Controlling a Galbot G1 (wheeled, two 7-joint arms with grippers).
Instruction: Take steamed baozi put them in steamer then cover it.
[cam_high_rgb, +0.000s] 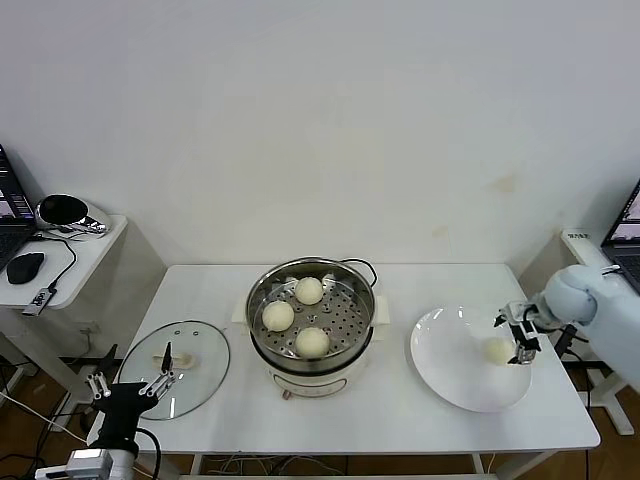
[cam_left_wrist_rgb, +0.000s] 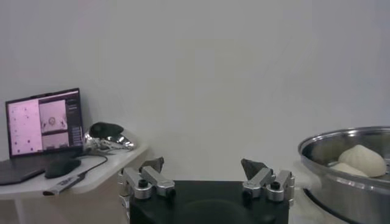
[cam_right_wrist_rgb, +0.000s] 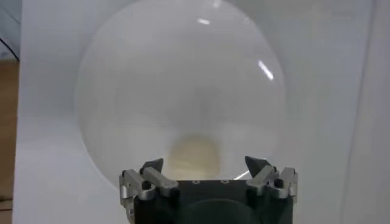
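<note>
Standing at the centre of the white rectangular table (cam_high_rgb: 400, 420), the round shiny stainless-steel steamer (cam_high_rgb: 312, 316) on its cream-white electric base holds three small, smooth, cream-white steamed baozi on its perforated tray: one at twelve o'clock (cam_high_rgb: 309, 290), one at nine o'clock (cam_high_rgb: 278, 316) and one at six o'clock (cam_high_rgb: 313, 342). A fourth baozi (cam_high_rgb: 499, 350) lies on the flat round white plate (cam_high_rgb: 455, 375), which sits at three o'clock from the steamer, near it but apart. The right gripper (cam_high_rgb: 520, 340) hangs over the plate's three o'clock side, just beside that baozi, its fingers spread wide and grasping nothing; in the right wrist view the bun (cam_right_wrist_rgb: 194, 157) shows between and beyond the two parted fingertips (cam_right_wrist_rgb: 256, 165). The round clear glass cover (cam_high_rgb: 175, 368), with metal rim and cream-white handle at its centre, lies flat on the table at nine o'clock from the steamer. The left gripper (cam_high_rgb: 130, 385) waits high off the table's near left corner, at the cover's seven o'clock edge, fingers likewise released and empty. A small white side table (cam_high_rgb: 60, 262) at the far left carries a black computer mouse (cam_high_rgb: 25, 266) and a glossy black headset (cam_high_rgb: 62, 212).
</note>
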